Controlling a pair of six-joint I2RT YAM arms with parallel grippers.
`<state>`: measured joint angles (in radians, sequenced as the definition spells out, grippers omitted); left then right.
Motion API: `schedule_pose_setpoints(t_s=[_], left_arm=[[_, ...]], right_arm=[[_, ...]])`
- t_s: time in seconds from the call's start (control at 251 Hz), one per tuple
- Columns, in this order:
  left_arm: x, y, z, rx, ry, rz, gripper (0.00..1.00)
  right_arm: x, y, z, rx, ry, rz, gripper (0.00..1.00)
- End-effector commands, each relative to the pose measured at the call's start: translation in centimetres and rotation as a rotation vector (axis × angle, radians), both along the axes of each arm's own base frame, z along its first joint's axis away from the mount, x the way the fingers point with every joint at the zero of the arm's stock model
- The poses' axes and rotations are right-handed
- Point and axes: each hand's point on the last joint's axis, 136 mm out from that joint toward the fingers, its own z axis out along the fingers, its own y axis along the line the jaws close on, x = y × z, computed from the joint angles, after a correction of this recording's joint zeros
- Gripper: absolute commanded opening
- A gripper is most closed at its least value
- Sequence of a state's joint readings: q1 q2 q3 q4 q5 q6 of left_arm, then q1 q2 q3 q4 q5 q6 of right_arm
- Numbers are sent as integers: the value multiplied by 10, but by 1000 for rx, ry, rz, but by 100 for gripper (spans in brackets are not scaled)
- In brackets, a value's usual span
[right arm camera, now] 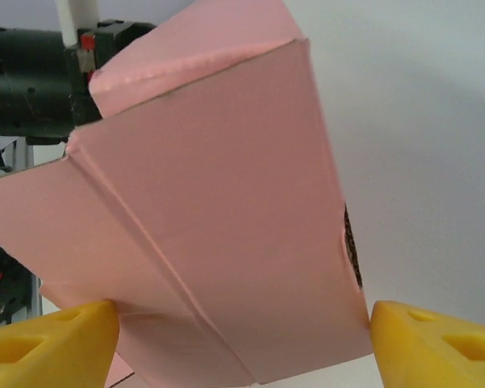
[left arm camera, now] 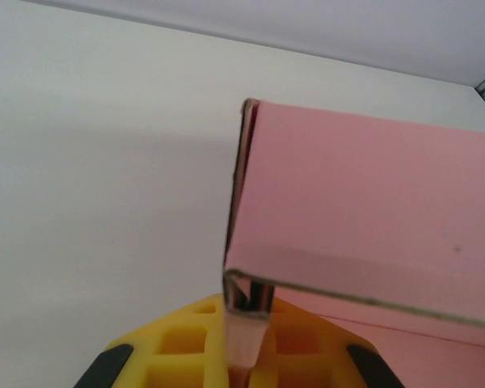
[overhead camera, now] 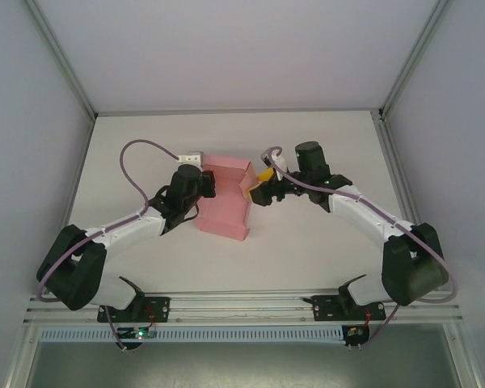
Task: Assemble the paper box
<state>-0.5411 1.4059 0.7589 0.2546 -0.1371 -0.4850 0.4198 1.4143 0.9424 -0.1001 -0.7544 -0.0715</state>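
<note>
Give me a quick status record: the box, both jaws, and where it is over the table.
paper box: pink, partly folded, some panels raised, not closed
location: above the middle of the white table, between the two arms
left jaws: shut on a folded wall edge of the box
right jaws: open, spread to either side of a box panel; contact unclear
task state: assembly unfinished

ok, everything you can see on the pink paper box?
The paper box is thin pink card with brownish cut edges. It is partly folded, held up above the white table with side walls creased upward, and not closed. The left gripper is shut on a doubled wall edge at its left side. The right gripper stands open astride a raised panel on its right side; contact there is unclear.
</note>
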Motion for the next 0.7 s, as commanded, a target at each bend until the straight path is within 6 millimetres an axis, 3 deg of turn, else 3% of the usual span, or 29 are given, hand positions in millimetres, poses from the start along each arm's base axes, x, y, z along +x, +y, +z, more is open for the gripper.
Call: schedule_pose_setpoints(t_s=[0.0,0.1,0.223,0.287,0.375,0.499,0.662,0.698], left_arm=[[12,-6,25,-67,-48,27,0],[10,-14,24,-77,-46,-21,0],[6,-28,24,-82,-46,-102,0],[2,-36,23,-70,-54,-134,0],[-1,-44,22,-54,-65,-163,0],[-1,-43,21,-57,-74,-147,0],[-3,-41,32,-91,-112,-135,0],[-3,-39,34,-94,-114,-125,0]], right_arm=[[-16,12,14,1,-77,94,83],[-4,10,18,-62,-139,9,76],[41,-7,21,-182,-208,-322,71],[54,-8,24,-175,-230,-415,69],[64,-6,25,-128,-203,-483,59],[78,-14,25,-125,-161,-590,54],[74,-5,13,-164,-172,-518,44],[73,-4,8,-181,-174,-508,36]])
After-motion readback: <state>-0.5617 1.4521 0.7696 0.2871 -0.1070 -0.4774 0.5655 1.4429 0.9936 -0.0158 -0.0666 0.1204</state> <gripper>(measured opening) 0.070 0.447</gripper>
